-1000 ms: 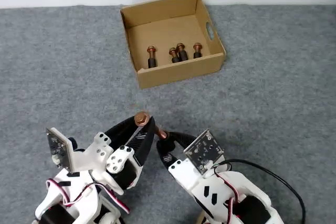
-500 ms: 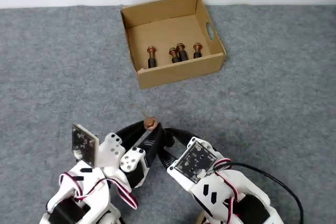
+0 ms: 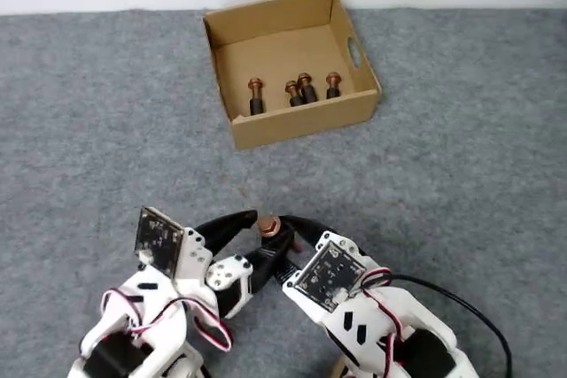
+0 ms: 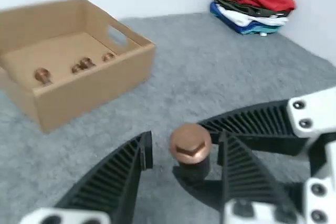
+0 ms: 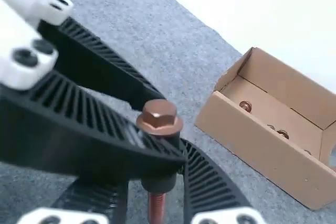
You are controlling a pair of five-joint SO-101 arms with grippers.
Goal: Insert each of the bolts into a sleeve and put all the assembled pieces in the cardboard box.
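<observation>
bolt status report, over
Right gripper shut on sleeve, bolt through it. Left gripper open, fingers flanking bolt head, likely in the way of lifting. Four finished pieces in box.

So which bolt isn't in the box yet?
The bolt gripped in the right end effector, outside the cardboard box. The other four bolts already stand inside it.
</observation>
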